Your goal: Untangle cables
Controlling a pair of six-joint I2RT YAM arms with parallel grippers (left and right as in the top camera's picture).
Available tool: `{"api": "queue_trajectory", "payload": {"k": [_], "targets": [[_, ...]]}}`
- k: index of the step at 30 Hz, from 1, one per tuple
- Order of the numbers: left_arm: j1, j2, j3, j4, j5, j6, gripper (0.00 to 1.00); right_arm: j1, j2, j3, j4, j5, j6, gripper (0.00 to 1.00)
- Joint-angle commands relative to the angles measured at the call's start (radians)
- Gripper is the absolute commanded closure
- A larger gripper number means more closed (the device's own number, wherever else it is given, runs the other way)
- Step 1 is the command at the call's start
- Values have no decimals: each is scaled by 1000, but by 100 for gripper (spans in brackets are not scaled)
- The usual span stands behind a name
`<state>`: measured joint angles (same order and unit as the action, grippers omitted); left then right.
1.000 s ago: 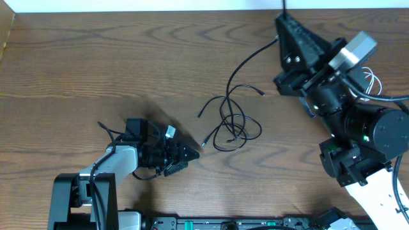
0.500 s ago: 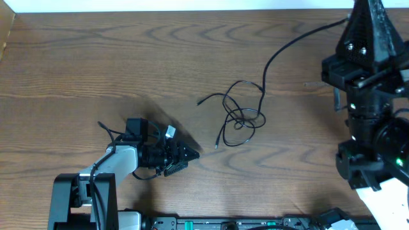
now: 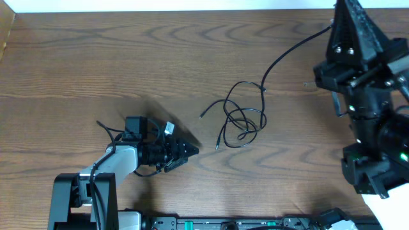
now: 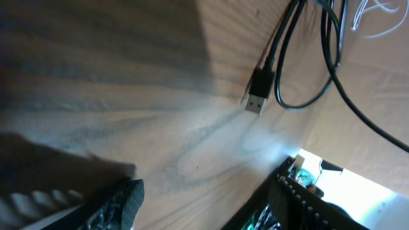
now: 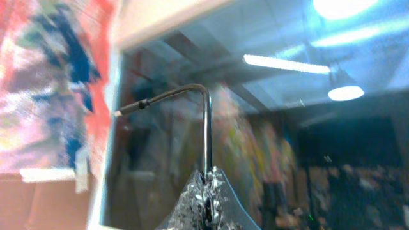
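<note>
Fingers (image 4: pixel 118 201) spread wide on the left gripper (image 3: pixel 190 151), empty, low at near left over the wooden table (image 3: pixel 96 57). Just right of it lies a USB plug (image 4: pixel 259 96), trailing from the black cables (image 3: pixel 241 118), knotted loosely mid-table. They look light, limp and slippery, so best gripped beside a plug. Far right, the right gripper (image 5: pixel 206 185) pinches one strand (image 3: pixel 287 51).

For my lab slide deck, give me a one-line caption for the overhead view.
Right gripper pinches one black cable, stretched from the tangle; open left gripper rests nearby.
</note>
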<state>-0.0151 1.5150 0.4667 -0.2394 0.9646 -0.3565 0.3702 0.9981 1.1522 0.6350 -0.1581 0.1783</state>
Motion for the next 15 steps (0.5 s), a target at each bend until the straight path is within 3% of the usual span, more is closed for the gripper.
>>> {"api": "queue_trajectory", "payload": {"k": [1,5,15], "targets": [[2,20,-17,11,-207,-85,30,-5,-51,100,8,-119,16,99],[2,20,-18,9,-290,-95,30,-5,-83,167,8,-167,16,99],[2,20,-18,-3,-298,-94,30,-5,-111,312,20,-161,-18,99]]}}
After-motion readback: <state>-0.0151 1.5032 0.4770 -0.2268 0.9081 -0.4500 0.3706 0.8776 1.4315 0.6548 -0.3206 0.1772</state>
